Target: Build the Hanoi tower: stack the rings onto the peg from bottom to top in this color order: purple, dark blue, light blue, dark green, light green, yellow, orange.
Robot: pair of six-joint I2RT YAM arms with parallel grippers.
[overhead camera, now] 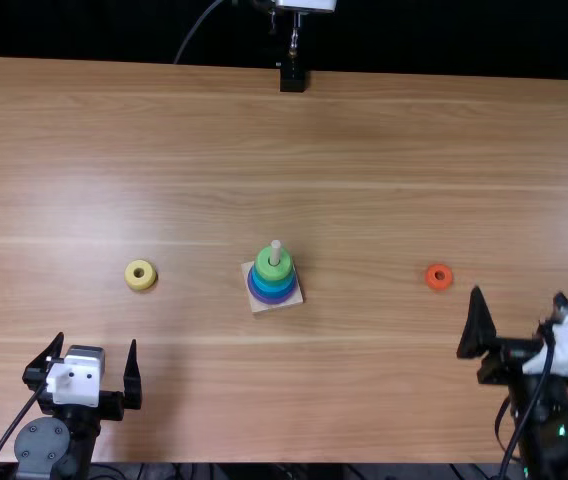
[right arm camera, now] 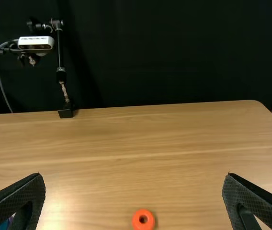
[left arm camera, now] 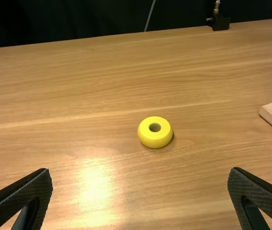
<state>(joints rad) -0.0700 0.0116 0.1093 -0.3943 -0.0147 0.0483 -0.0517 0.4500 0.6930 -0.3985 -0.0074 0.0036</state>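
Note:
Near the middle of the table in the top view, a square wooden base (overhead camera: 298, 296) carries a pale peg (overhead camera: 275, 250). Purple (overhead camera: 273, 301) lies lowest, with blue (overhead camera: 274, 285) above and green (overhead camera: 264, 259) on top; the peg's tip sticks out. A yellow ring (overhead camera: 140, 275) lies flat to the left, an orange ring (overhead camera: 439, 277) to the right. My left gripper (overhead camera: 97, 340) stands open nearer the front edge than the yellow ring. My right gripper (overhead camera: 519, 293) is open right of the orange ring. The left wrist view has the yellow ring (left arm camera: 155, 132) beyond the open left gripper (left arm camera: 140, 170); the right wrist view has the orange ring (right arm camera: 143, 220) and open right gripper (right arm camera: 134, 175).
A camera stand's black foot (overhead camera: 292, 78) sits at the table's far edge, with a cable beside it. Bare wood (overhead camera: 364, 380) lies between the two arms, and more stretches behind the rings.

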